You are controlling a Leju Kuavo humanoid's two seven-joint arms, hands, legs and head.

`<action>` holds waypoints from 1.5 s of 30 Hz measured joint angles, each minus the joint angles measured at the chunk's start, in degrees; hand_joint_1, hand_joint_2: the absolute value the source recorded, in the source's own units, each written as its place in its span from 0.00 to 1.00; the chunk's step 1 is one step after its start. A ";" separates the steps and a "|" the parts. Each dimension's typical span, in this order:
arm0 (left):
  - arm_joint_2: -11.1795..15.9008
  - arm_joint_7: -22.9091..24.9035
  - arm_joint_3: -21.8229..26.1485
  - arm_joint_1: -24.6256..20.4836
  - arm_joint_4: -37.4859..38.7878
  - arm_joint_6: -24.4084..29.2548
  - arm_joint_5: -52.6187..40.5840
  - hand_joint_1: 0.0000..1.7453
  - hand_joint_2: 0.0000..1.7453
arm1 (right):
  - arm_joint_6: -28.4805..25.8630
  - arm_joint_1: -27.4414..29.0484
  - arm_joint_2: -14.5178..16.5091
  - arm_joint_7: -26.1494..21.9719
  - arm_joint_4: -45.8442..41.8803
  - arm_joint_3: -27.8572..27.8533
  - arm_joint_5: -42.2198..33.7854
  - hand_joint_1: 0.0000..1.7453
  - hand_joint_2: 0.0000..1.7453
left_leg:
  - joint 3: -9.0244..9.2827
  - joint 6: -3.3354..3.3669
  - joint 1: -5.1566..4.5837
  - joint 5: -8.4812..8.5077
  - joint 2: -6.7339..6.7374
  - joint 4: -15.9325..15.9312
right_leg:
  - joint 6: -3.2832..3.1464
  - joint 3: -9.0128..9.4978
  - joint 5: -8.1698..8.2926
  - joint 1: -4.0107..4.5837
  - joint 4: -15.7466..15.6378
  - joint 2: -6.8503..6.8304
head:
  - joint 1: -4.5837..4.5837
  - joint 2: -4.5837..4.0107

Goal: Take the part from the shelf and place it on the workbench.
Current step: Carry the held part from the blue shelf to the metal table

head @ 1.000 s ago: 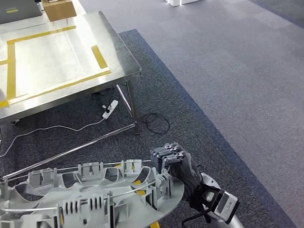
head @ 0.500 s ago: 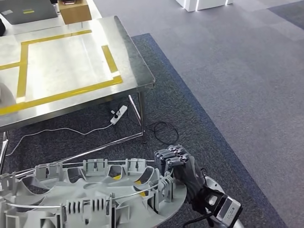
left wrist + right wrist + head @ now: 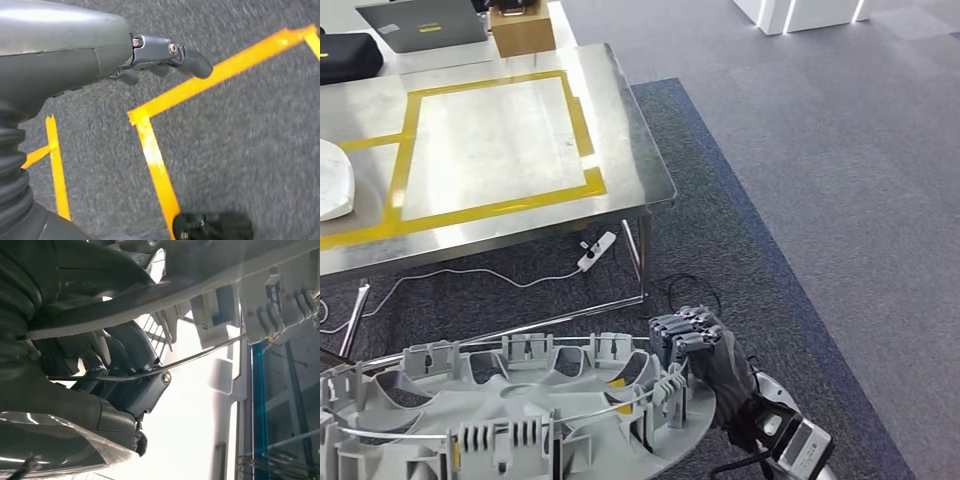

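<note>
A large grey ribbed plastic part (image 3: pixel 509 420) hung low before the robot, its right hand (image 3: pixel 695 348) curled over the part's edge. The left hand (image 3: pixel 113 55) hung with fingers loosely extended, holding nothing. Ahead stood the steel workbench (image 3: pixel 637 170); carrying the part level should suit setting it inside the yellow tape rectangle (image 3: pixel 497 205).

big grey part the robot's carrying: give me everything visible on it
The large grey moulded plastic part is a broad, roughly oval panel with ribbed clips, curved cut-outs and thin metal wires along its length. It lies roughly flat, carried above the carpet short of the steel workbench. The right hand grips its right end.
</note>
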 joint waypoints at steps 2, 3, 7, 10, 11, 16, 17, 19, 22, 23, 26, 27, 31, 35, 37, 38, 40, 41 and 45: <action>-0.07 -0.07 0.12 -0.14 0.02 0.29 -0.25 0.00 1.00 | -0.01 -0.01 -0.01 0.01 -0.17 0.01 0.08 1.00 1.00 | 0.01 0.36 -0.03 0.62 -0.71 -0.37 | 0.73 0.75 -0.65 0.22 -0.23 -0.90 | -0.04 0.00; -0.10 -0.09 0.19 -0.16 0.02 0.48 -0.33 0.00 1.00 | -0.04 -0.04 -0.01 0.03 -0.29 0.00 0.12 1.00 1.00 | 0.23 0.54 0.13 1.12 -1.26 -0.70 | 1.07 0.87 -1.08 0.23 -0.18 -0.69 | 0.04 0.00; -0.18 -0.19 0.40 -0.41 0.03 1.03 -0.72 0.00 1.00 | -0.17 0.05 -0.06 0.03 -0.71 -0.02 0.23 1.00 1.00 | 0.78 1.27 0.74 1.27 -3.57 -1.41 | 2.16 -4.39 -6.17 -0.19 9.88 3.54 | 0.59 0.00; -0.20 -0.23 0.68 -0.46 0.03 1.14 -0.87 0.00 1.00 | -0.21 0.45 -0.17 0.13 -0.72 -0.03 0.38 1.00 1.00 | 0.93 1.42 0.74 1.06 -5.79 -1.39 | 2.39 -8.65 -5.61 -0.25 15.06 4.11 | 0.62 0.00; -0.21 -0.25 0.78 -0.47 0.04 1.15 -0.90 0.00 1.00 | -0.21 0.51 -0.20 0.15 -0.73 -0.03 0.41 1.00 1.00 | 1.08 1.35 0.74 1.00 -6.61 -1.38 | 2.29 -8.04 -3.29 -0.25 12.52 4.40 | 0.63 0.00; -0.26 -0.28 1.07 -0.64 0.05 1.57 -1.13 0.00 1.00 | -0.27 0.58 -0.23 0.22 -0.87 -0.04 0.50 1.00 1.00 | 0.88 0.11 0.99 0.86 -10.03 -1.26 | 0.87 -2.77 2.14 -0.40 -0.04 9.11 | 0.48 0.00; -0.22 -0.28 1.16 -0.62 0.05 1.72 -1.17 0.00 1.00 | -0.27 0.60 -0.23 0.25 -0.95 -0.05 0.54 1.00 1.00 | 0.74 -0.30 1.09 0.99 -10.68 -1.39 | 0.59 -2.42 2.15 -0.41 -0.40 8.58 | 0.48 0.00; -0.20 -0.28 1.33 -0.60 0.10 1.95 -1.26 0.00 1.00 | -0.30 0.58 -0.23 0.32 -1.04 -0.07 0.61 1.00 1.00 | 0.49 -0.98 0.97 0.55 -9.94 -0.77 | -0.06 -1.80 2.41 -0.65 -1.12 7.10 | 0.24 0.00; -0.19 -0.28 1.47 -0.84 0.18 2.24 -1.34 0.00 1.00 | -0.36 0.65 -0.23 0.30 -1.17 -0.13 0.60 1.00 1.00 | -3.29 -1.93 1.04 -3.83 -5.08 7.38 | -0.78 -0.90 2.31 -0.89 -1.79 4.42 | -0.63 0.00; -0.19 -0.28 1.51 -0.90 0.20 2.29 -1.39 0.00 1.00 | -0.37 0.71 -0.23 0.32 -1.20 -0.13 0.63 1.00 1.00 | -5.05 -2.22 1.26 -5.26 -4.27 10.93 | -0.83 -0.79 2.18 -0.87 -1.78 3.51 | -0.63 0.00; -0.17 -0.32 1.67 -0.91 0.25 2.40 -1.57 0.00 1.00 | -0.40 0.82 -0.23 0.39 -1.21 -0.14 0.75 1.00 1.00 | -5.31 -2.79 1.86 -3.77 -3.36 11.47 | -0.56 -0.40 1.70 -0.89 -1.74 1.09 | -0.68 0.00; -0.15 -0.36 1.72 -0.91 0.25 2.44 -1.67 0.00 1.00 | -0.43 0.82 -0.23 0.39 -1.21 -0.14 0.77 1.00 1.00 | -3.36 -2.87 1.97 -1.68 -2.51 7.80 | -0.34 -0.11 1.48 -0.91 -1.73 0.38 | -0.71 0.00; -0.19 -0.52 1.80 -1.10 0.26 2.51 -2.21 0.00 1.00 | -0.62 0.72 -0.23 0.40 -1.23 -0.11 0.90 1.00 1.00 | 1.28 -1.78 1.27 0.88 1.14 -1.43 | 0.96 0.76 0.49 -0.25 -1.63 -1.96 | -0.68 0.00; -0.26 -0.63 2.14 -1.08 0.25 2.45 -2.41 0.00 1.00 | -0.74 0.48 -0.23 0.40 -1.32 -0.08 0.96 1.00 1.00 | 1.24 -0.17 1.42 0.96 -1.54 -1.73 | 2.19 0.48 -1.54 -0.57 0.05 -1.09 | -0.40 0.00; -0.29 -0.65 2.29 -1.18 0.25 2.39 -2.56 0.00 1.00 | -0.77 0.48 -0.23 0.39 -1.36 -0.06 0.96 1.00 1.00 | 1.27 0.34 1.50 0.97 -2.75 -1.80 | 2.39 -2.86 -5.07 -0.72 6.86 2.47 | -0.02 0.00; -0.29 -0.66 2.34 -1.22 0.25 2.35 -2.63 0.00 1.00 | -0.78 0.57 -0.24 0.39 -1.37 -0.05 0.96 1.00 1.00 | 1.23 0.49 1.44 0.95 -3.34 -1.79 | 2.32 -5.15 -6.66 -0.69 11.14 3.47 | 0.08 0.00; -0.29 -0.81 2.45 -1.24 0.25 1.95 -2.70 0.00 1.00 | -0.78 0.73 -0.28 0.39 -1.36 -0.05 0.93 1.00 1.00 | 1.29 0.70 1.26 0.83 -4.47 -1.78 | 1.99 -8.15 -6.87 -0.60 15.59 4.10 | 0.20 0.00; -0.29 -0.99 2.51 -1.24 0.25 1.58 -2.75 0.00 1.00 | -0.78 0.77 -0.30 0.37 -1.35 -0.05 0.85 1.00 1.00 | 1.45 0.77 1.16 0.74 -4.97 -1.78 | 1.71 -8.06 -5.15 -0.54 14.36 4.17 | 0.20 0.00; -0.35 -1.89 2.66 -1.26 0.25 0.22 -3.05 0.00 1.00 | -0.61 0.62 -0.31 0.21 -1.35 -0.05 0.02 1.00 1.00 | 2.01 0.30 0.91 0.03 -6.12 -1.65 | 0.32 -2.56 1.63 -0.08 0.66 4.91 | 0.26 0.00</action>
